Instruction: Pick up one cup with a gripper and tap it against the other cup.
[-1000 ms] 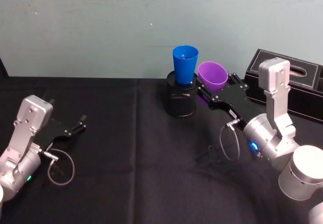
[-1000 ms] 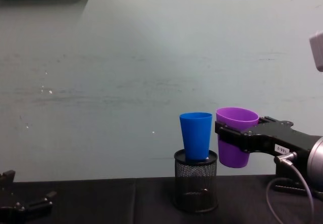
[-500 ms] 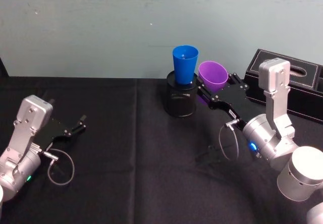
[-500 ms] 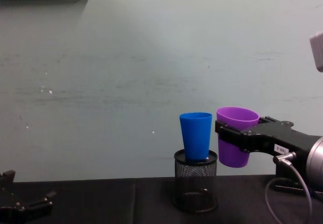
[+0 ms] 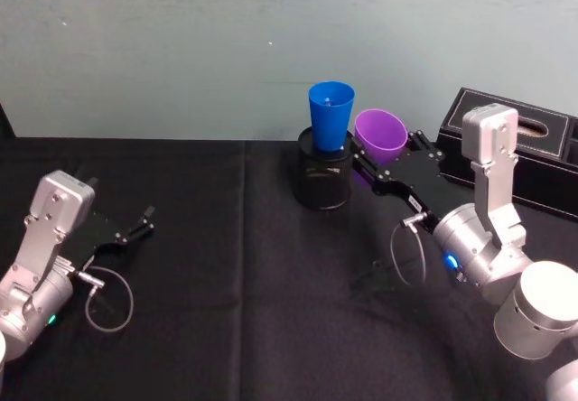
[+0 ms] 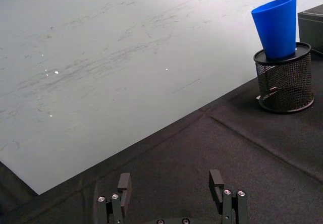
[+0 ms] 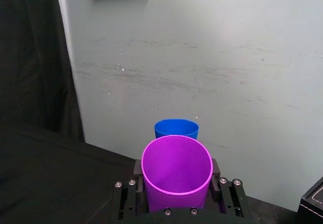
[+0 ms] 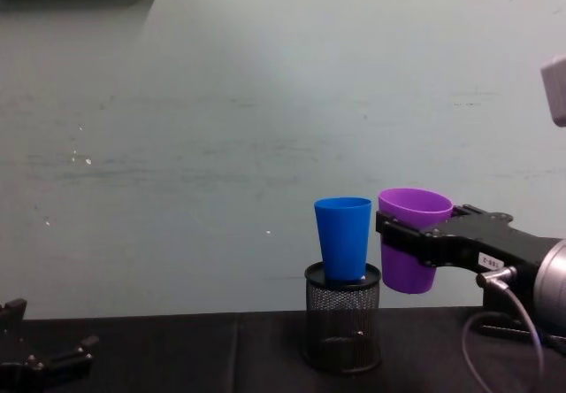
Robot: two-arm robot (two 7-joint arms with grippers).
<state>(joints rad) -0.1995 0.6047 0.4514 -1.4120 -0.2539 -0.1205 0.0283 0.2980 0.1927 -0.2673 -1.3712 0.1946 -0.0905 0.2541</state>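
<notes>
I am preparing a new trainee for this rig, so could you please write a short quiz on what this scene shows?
1. True or false: the right end effector holds the purple cup clear of the table.
2. The blue cup stands on: A a black mesh pen holder; B a plate; C a bowl.
3. Fill the gap: the left end effector, low on the table's left side, has its fingers ____.
Key: 1 true; 2 A; 3 open.

A mesh holder [image 8: 343, 327] supports the base of the blue cup [image 8: 343, 234].
</notes>
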